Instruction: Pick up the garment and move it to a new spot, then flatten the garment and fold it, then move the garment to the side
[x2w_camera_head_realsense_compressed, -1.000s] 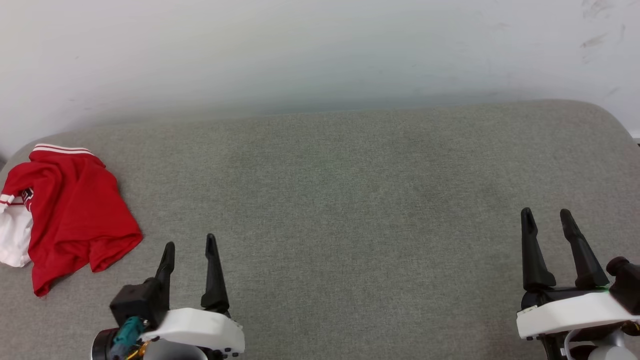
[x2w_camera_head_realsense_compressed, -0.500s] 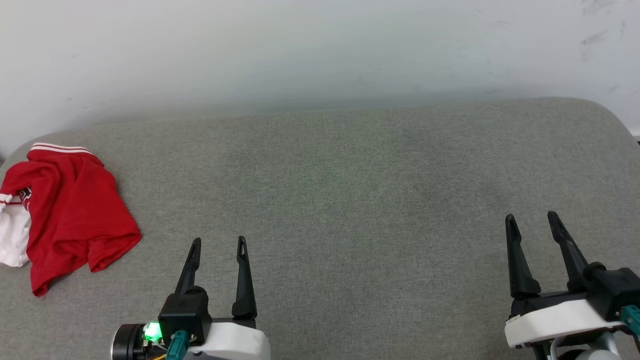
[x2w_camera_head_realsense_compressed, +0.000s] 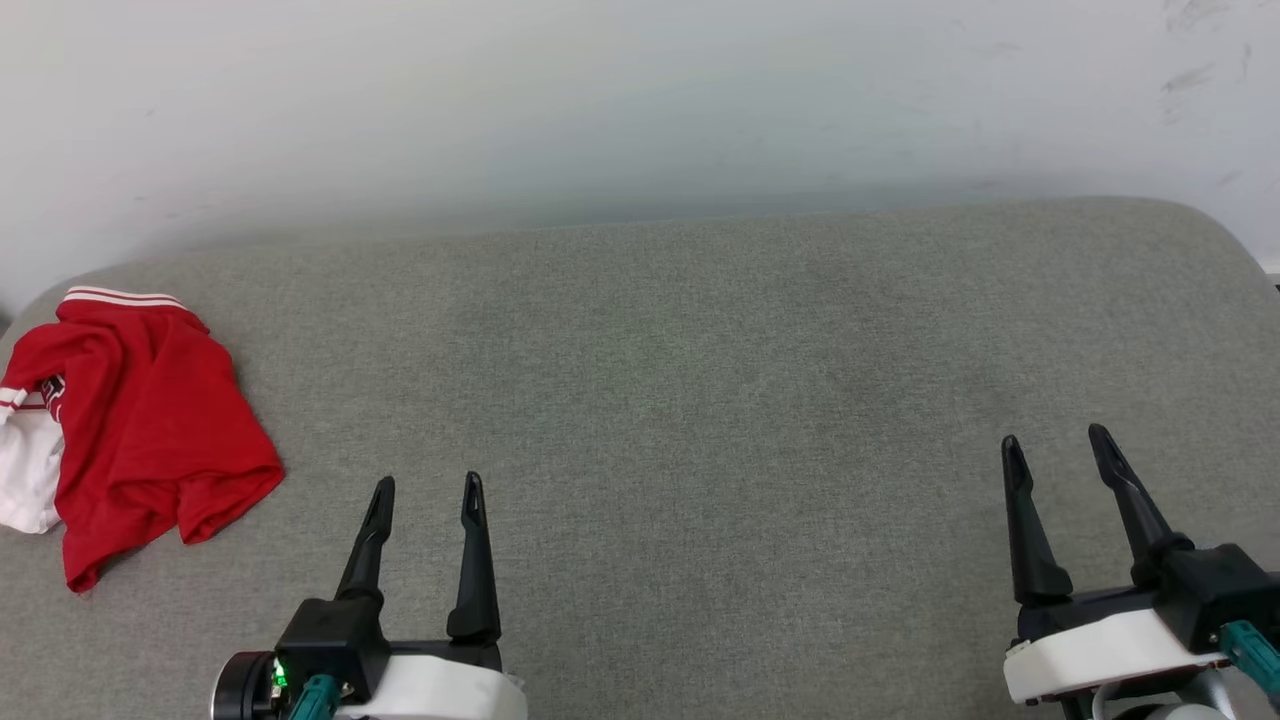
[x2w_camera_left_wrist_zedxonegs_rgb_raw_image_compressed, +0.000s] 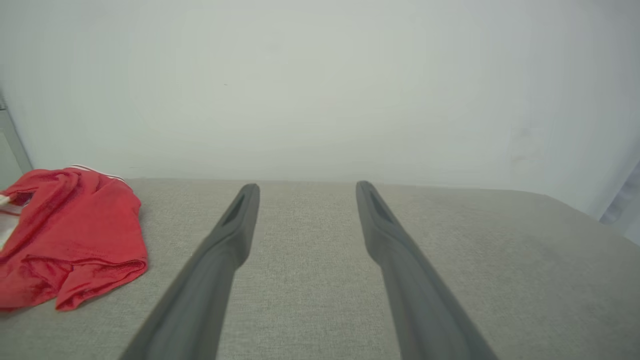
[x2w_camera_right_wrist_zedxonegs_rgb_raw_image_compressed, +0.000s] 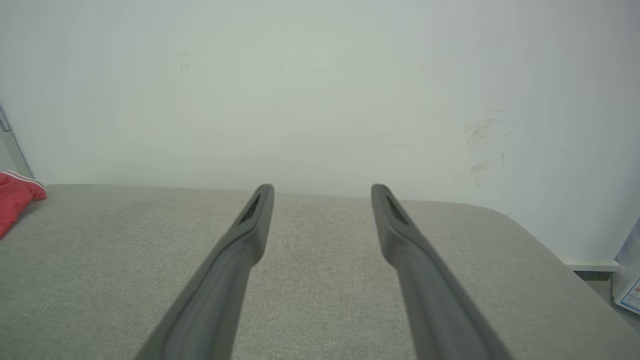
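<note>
At nine o'clock in the head view, hard by the left end of the grey cushion (x2w_camera_head_realsense_compressed: 700, 400): the garment (x2w_camera_head_realsense_compressed: 150, 420), bunched into a loose red heap, neither spread nor folded. Striped trim (x2w_camera_head_realsense_compressed: 120, 297) at the heap's twelve o'clock, toward the pale wall (x2w_camera_head_realsense_compressed: 600, 100); white sleeve (x2w_camera_head_realsense_compressed: 28, 480) spilling out at its eight o'clock, right at the cushion's edge. Touched by neither pincer. Down at seven o'clock of the same view, the left gripper (x2w_camera_head_realsense_compressed: 428, 482), prongs spread apart with bare grey fabric between them, pointing to twelve o'clock, clamped on nothing; near the heap yet clear of it, heap off at its ten o'clock. Down at four o'clock, the right gripper (x2w_camera_head_realsense_compressed: 1054, 437), likewise spread wide and empty, leaning slightly toward eleven o'clock, well apart from the heap, with most of the cushion lying between. From the left wrist: two dark fingers (x2w_camera_left_wrist_zedxonegs_rgb_raw_image_compressed: 235, 235) parted above the cushion, red cloth at nine o'clock resting on the fabric, wrinkled folds toward the camera. From the right wrist: the same parted stance, a red corner with a striped edge at the nine o'clock border, scuff marks (x2w_camera_right_wrist_zedxonegs_rgb_raw_image_compressed: 482, 145) on the wall at two o'clock, cushion's rounded end falling away at four o'clock.
</note>
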